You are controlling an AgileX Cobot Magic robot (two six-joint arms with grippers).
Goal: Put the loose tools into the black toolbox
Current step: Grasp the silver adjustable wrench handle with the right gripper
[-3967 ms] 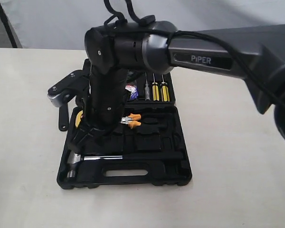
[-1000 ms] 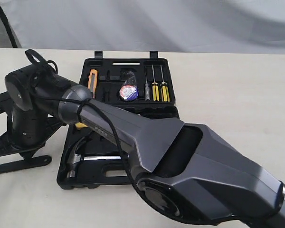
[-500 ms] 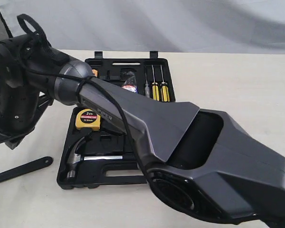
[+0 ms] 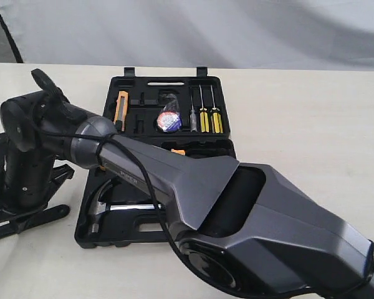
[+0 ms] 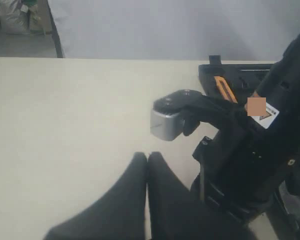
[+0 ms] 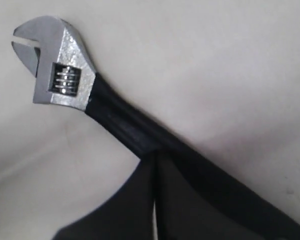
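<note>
The black toolbox (image 4: 87, 232) lies open on the table, also visible in the left wrist view (image 5: 240, 70). The claw hammer (image 4: 103, 202) sits in its near half and the tape roll (image 4: 168, 120) in its far half. The adjustable wrench (image 4: 34, 218) lies on the table left of the box. My right gripper (image 4: 20, 210) has reached across and stands over it. In the right wrist view the right gripper (image 6: 155, 154) is shut, its tips resting on the black handle behind the silver wrench head (image 6: 57, 65). My left gripper (image 5: 147, 156) is shut and empty above bare table.
Screwdrivers (image 4: 209, 118) and an orange utility knife (image 4: 120, 106) sit in the far half of the box. An orange pliers handle (image 4: 178, 151) peeks out beside the right arm (image 4: 249, 218), which crosses the near half and hides the yellow tape measure.
Half a second ago the right gripper was raised, with the wrench lying on the table. It has now come down onto the wrench handle. The wrench has barely shifted.
</note>
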